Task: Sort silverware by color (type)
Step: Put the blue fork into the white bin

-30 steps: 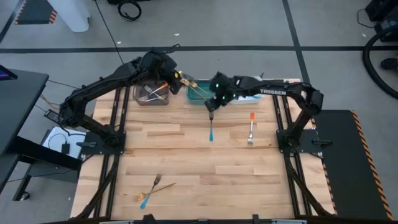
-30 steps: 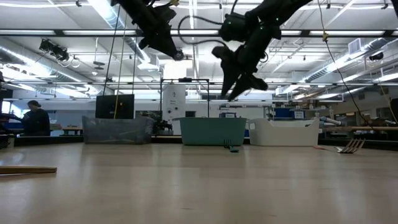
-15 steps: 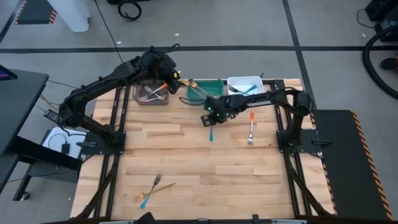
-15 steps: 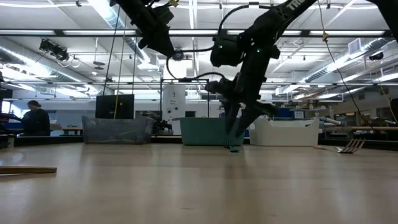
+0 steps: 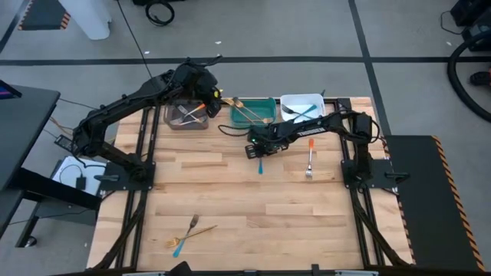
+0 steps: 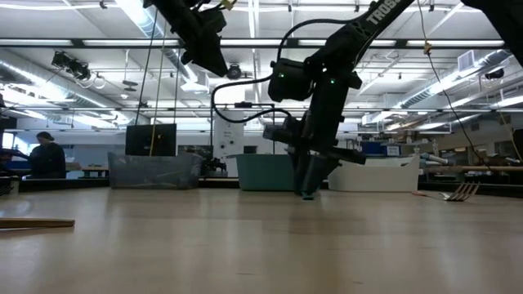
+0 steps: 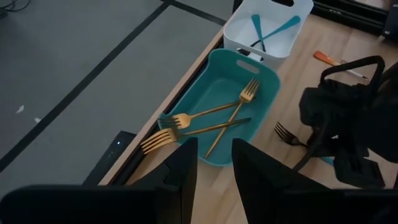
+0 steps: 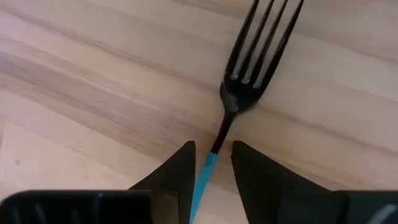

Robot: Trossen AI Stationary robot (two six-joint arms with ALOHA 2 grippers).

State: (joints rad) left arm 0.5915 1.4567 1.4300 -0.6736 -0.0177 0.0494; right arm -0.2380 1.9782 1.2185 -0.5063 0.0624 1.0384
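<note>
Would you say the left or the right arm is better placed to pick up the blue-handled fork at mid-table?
Right: the right gripper straddles the blue-handled fork, while the left gripper hovers by the teal bin.

Along the far edge of the wooden desk (image 5: 230, 192) we see three bins in a row: a grey bin (image 5: 186, 116), a teal bin (image 5: 254, 111) and a white bin (image 5: 302, 105). In the low view, a person (image 6: 45, 157) sits far off in the room behind.
</note>
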